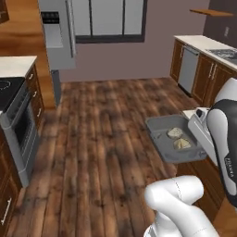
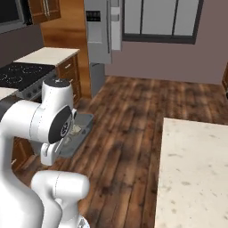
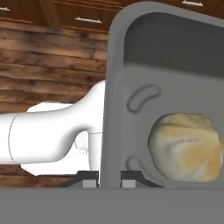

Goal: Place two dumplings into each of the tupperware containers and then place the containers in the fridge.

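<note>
A dark grey tupperware container [image 1: 162,143] hangs level above the wooden floor. Two pale dumplings [image 1: 175,133] lie side by side inside it. My gripper [image 3: 109,180] is shut on the container's rim [image 3: 106,131], one fingertip on each side of the wall. In the hand view one dumpling [image 3: 186,146] sits close by on the tray floor. In the right base view the container [image 2: 83,127] shows partly behind my arm. The grey fridge [image 1: 60,44] stands at the far left of the room, and its door [image 2: 99,31] looks open.
A stove [image 1: 11,99] with an oven stands at the left beside wooden cabinets. A pale island counter [image 2: 196,173] lies to my right. A dishwasher [image 1: 189,69] and a counter [image 1: 199,42] line the far right wall. Open wooden floor [image 1: 102,134] stretches toward the fridge.
</note>
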